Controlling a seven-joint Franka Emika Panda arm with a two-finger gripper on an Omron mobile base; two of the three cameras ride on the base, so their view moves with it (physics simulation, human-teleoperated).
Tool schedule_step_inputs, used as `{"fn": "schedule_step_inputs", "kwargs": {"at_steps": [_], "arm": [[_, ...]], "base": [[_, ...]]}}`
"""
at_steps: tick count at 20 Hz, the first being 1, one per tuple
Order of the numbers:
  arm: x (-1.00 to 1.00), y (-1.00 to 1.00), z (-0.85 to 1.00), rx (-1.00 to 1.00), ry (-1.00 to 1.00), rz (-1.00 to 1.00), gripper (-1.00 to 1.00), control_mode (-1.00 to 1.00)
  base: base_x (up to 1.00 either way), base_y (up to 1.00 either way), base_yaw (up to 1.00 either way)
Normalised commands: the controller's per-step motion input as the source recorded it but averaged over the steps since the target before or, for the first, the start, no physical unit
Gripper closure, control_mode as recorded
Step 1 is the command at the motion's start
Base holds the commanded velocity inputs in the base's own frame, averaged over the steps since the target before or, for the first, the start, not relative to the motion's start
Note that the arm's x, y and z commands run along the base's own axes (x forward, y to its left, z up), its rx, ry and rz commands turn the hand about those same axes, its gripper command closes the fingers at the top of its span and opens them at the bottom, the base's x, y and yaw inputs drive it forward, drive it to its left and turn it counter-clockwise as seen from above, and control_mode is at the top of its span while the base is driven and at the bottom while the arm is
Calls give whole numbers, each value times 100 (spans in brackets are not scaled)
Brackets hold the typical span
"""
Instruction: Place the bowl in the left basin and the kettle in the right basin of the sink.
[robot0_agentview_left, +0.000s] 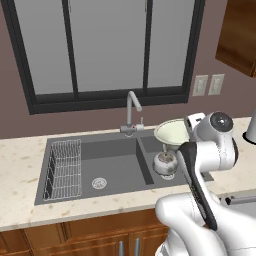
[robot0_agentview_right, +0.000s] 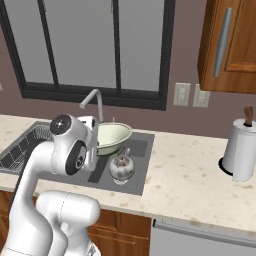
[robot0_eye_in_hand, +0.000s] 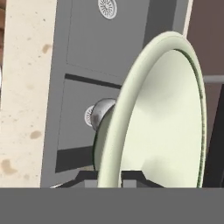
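Gripped by its rim, the bowl (robot0_eye_in_hand: 153, 118) fills the end effector (robot0_eye_in_hand: 109, 177), whose fingers clamp it. Below, the kettle (robot0_agentview_left: 164, 163) apparently already sits in the right basin (robot0_agentview_left: 150, 146); the left basin (robot0_agentview_left: 107, 165) awaits.

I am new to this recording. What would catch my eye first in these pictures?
The pale bowl, gripped at its rim by the end effector, hangs tilted over the right basin. Below it the small silvery kettle already sits in that basin. The left basin holds just its white wire rack.
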Motion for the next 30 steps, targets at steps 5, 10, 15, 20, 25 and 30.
{"fn": "schedule_step_inputs", "kwargs": {"at_steps": [5,10,15,20,25,30], "arm": [[0,12,0,4,6,1,100,-100],[0,5,0,5,1,0,100,-100],[0,5,0,4,0,0,100,-100],[0,2,0,3,0,0,100,-100],[0,1,0,0,0,0,100,100],[0,0,0,0,0,0,100,100]], "base": [[0,0,0],[0,0,0],[0,0,0],[0,0,0],[0,5,0],[-5,31,0]]}}
